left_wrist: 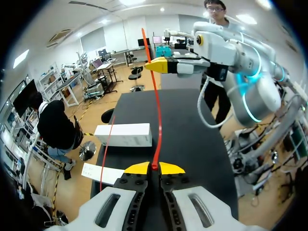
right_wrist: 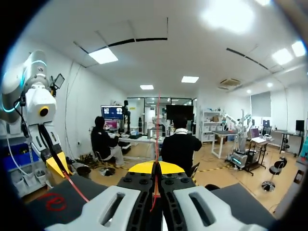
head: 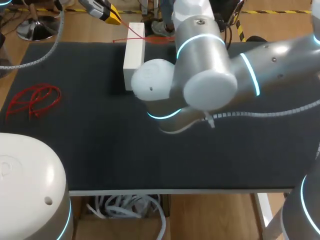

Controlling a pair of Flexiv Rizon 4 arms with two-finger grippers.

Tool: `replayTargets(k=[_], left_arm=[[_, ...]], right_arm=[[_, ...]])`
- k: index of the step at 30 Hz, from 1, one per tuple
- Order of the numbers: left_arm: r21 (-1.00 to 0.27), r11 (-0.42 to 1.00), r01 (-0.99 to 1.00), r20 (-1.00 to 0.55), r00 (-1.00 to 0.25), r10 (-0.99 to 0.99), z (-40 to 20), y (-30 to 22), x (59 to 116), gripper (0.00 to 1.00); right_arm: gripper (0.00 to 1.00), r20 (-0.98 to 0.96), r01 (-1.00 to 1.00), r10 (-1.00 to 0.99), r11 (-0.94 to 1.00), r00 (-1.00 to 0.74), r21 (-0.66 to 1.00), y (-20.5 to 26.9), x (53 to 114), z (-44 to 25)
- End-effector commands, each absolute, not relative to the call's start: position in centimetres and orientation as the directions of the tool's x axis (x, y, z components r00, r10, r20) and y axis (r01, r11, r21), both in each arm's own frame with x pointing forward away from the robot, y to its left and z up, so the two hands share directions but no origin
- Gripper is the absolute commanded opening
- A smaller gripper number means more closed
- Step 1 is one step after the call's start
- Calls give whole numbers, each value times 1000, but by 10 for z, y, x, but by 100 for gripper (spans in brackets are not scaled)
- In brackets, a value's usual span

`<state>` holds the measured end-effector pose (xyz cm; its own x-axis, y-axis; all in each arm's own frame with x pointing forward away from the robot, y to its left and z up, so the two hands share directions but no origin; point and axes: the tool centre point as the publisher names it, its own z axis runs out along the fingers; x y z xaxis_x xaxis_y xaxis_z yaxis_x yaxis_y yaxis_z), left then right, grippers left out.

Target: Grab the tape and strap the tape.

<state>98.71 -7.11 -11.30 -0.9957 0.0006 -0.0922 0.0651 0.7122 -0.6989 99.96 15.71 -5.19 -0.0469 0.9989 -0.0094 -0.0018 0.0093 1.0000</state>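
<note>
Red narrow tape (left_wrist: 157, 115), left fingers (left_wrist: 137, 168) pinching it, right fingers (right_wrist: 142, 167) pinching it further along, white rectangular box (left_wrist: 124, 134) nearby

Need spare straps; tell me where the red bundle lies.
In the head view the red bundle lies at the left edge of the table, left of the white box.

Robot lab — arms (head: 210, 55), black worktable (head: 100, 150)

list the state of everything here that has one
left gripper, shut on the red tape
right gripper, shut on the red tape
red tape, running between both grippers, lifted off the table
white box, lying on the table, untouched
red bundle, lying loose on the table, untouched
</note>
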Motion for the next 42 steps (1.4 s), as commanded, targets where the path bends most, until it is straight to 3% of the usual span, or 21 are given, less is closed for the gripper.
replayTargets(k=[1,5,30,42], left_arm=[[-697,714,65,-91,-996,1,-113,-71,987,0],[-697,714,65,-91,-996,1,-113,-71,987,0],[-697,714,65,-91,-996,1,-113,-71,987,0],[-697,714,65,-91,-996,1,-113,-71,987,0]], right_arm=[[0,-25,-16,998,26,59,1000,164,995,-45],[0,42,-26,998,-43,-42,999,163,996,-44],[0,42,-26,998,-43,-42,999,163,996,-44],[0,-326,38,945,326,-7,944,176,995,-21]])
